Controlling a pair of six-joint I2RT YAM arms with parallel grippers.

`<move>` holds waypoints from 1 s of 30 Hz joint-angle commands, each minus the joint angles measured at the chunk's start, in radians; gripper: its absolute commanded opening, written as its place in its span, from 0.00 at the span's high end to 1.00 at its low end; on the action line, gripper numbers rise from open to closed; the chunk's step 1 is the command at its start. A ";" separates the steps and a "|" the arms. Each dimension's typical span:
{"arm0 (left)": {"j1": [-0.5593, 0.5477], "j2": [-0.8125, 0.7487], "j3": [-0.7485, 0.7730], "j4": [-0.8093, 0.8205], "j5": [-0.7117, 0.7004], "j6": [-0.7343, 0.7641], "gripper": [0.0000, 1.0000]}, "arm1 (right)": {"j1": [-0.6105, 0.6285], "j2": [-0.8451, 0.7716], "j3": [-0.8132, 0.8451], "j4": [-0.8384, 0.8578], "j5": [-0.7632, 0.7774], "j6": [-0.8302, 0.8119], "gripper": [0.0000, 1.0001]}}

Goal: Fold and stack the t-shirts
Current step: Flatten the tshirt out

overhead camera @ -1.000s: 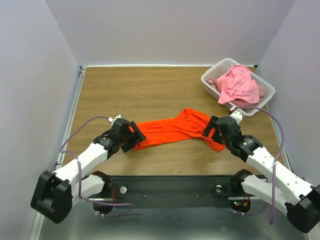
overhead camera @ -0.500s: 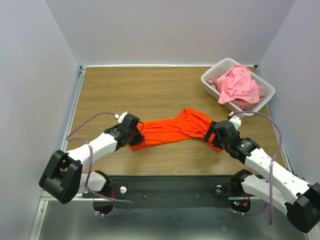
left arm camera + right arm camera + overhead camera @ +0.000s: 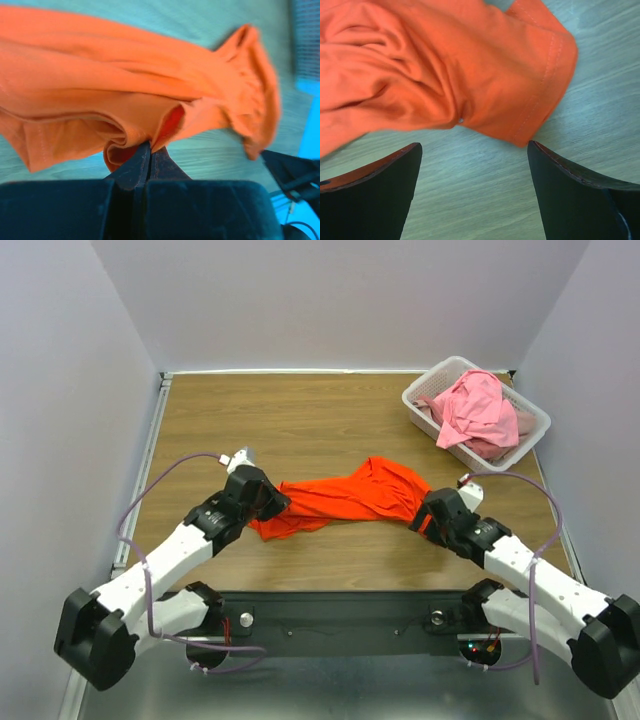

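1. Cloth in a crumpled band toward the near edge of the tabletop [image 3: 300, 420], about midway along it: the orange t-shirt [image 3: 345, 498], stretched left to right.
2. Pinched at its left end by the left gripper [image 3: 145, 155], jaws shut tight on a fold of the orange fabric.
3. At its right end, the right gripper [image 3: 474, 150], fingers [image 3: 370, 200] spread wide on either side of the stitched hem, clamping nothing; bare wood between them.
4. In the white basket [image 3: 418, 400] at the far right corner of the tabletop: the pink t-shirt [image 3: 475, 412], heaped and spilling over the rim.
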 commanded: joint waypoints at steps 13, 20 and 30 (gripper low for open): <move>-0.005 -0.162 0.029 0.052 -0.012 0.069 1.00 | -0.014 0.273 -0.001 0.028 0.121 0.161 0.32; -0.005 -0.161 0.064 0.053 -0.046 0.107 1.00 | -0.017 0.307 0.070 0.086 0.236 0.120 0.99; -0.005 -0.165 0.460 -0.062 -0.152 0.251 1.00 | -0.020 0.077 0.521 0.085 0.315 -0.119 0.99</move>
